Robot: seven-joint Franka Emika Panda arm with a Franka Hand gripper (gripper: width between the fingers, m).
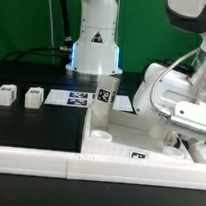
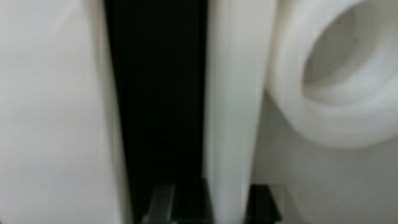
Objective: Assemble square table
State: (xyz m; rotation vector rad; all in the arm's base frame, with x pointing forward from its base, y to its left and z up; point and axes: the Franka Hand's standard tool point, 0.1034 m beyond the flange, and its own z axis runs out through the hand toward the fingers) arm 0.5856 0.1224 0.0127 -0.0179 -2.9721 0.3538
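The white square table slab [image 1: 124, 125] lies at the exterior view's right of centre, with a round socket [image 1: 101, 136] near its front corner and a tag [image 1: 137, 154] on its front edge. One tagged leg [image 1: 103, 94] stands slightly tilted at the slab's back corner. Two more legs [image 1: 6, 93] [image 1: 33, 98] lie at the left; the fourth is cut off at the view's left edge. My gripper [image 1: 183, 115] is low over the slab's right side. In the wrist view the gripper [image 2: 217, 205] has its jaws on either side of the slab's white edge strip [image 2: 237, 100], beside a socket [image 2: 347, 60], and looks shut on it.
The marker board [image 1: 76, 97] lies flat between the left legs and the slab. The long white border rail [image 1: 86, 162] runs along the front and also shows in the wrist view [image 2: 45, 110]. The robot base [image 1: 96, 40] stands at the back.
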